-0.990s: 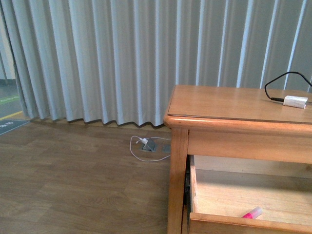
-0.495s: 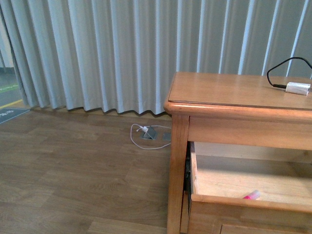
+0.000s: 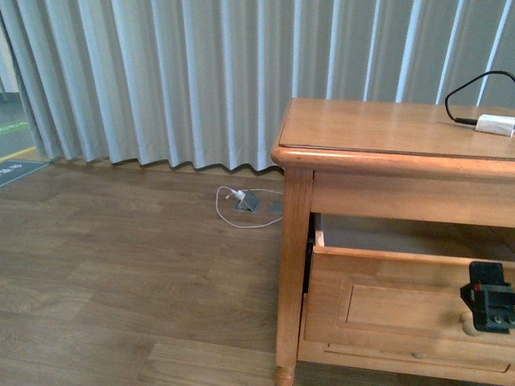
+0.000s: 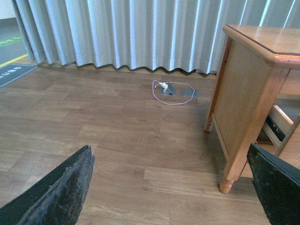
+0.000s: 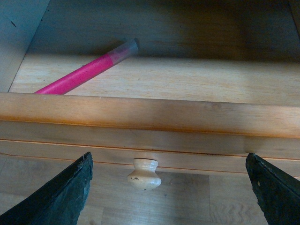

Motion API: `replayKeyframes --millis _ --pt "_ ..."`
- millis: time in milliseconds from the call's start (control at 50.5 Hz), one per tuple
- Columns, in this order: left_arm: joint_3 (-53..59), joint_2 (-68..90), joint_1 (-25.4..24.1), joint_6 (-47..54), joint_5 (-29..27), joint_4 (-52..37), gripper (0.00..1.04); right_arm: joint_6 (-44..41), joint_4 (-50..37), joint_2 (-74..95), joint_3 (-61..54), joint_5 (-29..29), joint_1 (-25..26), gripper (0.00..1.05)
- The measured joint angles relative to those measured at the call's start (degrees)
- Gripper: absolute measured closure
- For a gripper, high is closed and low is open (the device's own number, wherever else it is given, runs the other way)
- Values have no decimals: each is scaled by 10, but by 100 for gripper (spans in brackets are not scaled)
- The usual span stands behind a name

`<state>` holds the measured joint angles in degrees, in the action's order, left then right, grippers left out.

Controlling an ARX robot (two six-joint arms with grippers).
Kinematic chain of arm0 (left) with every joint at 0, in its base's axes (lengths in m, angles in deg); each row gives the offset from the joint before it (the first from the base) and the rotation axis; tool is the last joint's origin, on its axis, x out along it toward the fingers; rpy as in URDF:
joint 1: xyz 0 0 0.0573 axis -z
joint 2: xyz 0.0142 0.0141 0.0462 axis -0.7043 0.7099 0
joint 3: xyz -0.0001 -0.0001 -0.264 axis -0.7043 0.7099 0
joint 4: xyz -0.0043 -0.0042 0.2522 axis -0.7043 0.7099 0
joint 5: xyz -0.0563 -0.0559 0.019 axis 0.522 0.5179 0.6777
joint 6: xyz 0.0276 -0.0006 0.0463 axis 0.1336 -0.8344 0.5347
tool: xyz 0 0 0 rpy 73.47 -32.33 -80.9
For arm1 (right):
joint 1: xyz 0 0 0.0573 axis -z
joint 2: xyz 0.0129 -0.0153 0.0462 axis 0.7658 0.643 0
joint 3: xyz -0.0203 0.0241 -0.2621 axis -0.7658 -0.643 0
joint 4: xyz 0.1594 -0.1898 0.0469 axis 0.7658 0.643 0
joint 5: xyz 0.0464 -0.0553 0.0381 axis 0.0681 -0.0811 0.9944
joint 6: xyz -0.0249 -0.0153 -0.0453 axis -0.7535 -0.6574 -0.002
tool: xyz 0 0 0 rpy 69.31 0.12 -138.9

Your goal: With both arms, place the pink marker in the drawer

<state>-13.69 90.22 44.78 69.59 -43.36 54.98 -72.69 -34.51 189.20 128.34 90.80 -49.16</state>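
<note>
**Front view.** A honey-brown wooden table (image 3: 362,129) with a smooth top and rounded edges fills the scene from 3 to 5 o'clock. Under the top, at 4 o'clock, the drawer (image 3: 386,310) stands a little way out; its front is a flat board with a recessed rectangular panel. The right gripper (image 3: 491,307), black and blocky, hangs before that front at the 4 o'clock edge. A small white adapter (image 3: 495,125) with a looped black cable lies on the top at 2 o'clock. A pleated grey curtain (image 3: 161,80) spans 9 to 1 o'clock; a matt plank floor (image 3: 121,281) with wood grain lies from 7 to 9 o'clock. Near the centre, a grey floor socket (image 3: 246,201) has a white cord looped beside it.

**Right wrist view.** The pink marker (image 5: 79,75), a bright cylinder with a pale translucent cap, lies slantwise on the pale, grained drawer bottom; it is close to one side wall and apart from the gripper. The rounded pale knob (image 5: 144,173) sits untouched between the two dark, rough-faced fingers (image 5: 65,192); the jaws are spread wide and hold nothing.

**Left wrist view.** The left gripper (image 4: 168,154) hangs over bare floor near the table's leg (image 4: 239,150); its jaws are likewise spread wide and empty.
</note>
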Motion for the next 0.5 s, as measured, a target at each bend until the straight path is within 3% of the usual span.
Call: replayKeyframes --millis 495 --pt "0 0 0 0 0 0 6 30 -106 115 96 -28 -2 8"
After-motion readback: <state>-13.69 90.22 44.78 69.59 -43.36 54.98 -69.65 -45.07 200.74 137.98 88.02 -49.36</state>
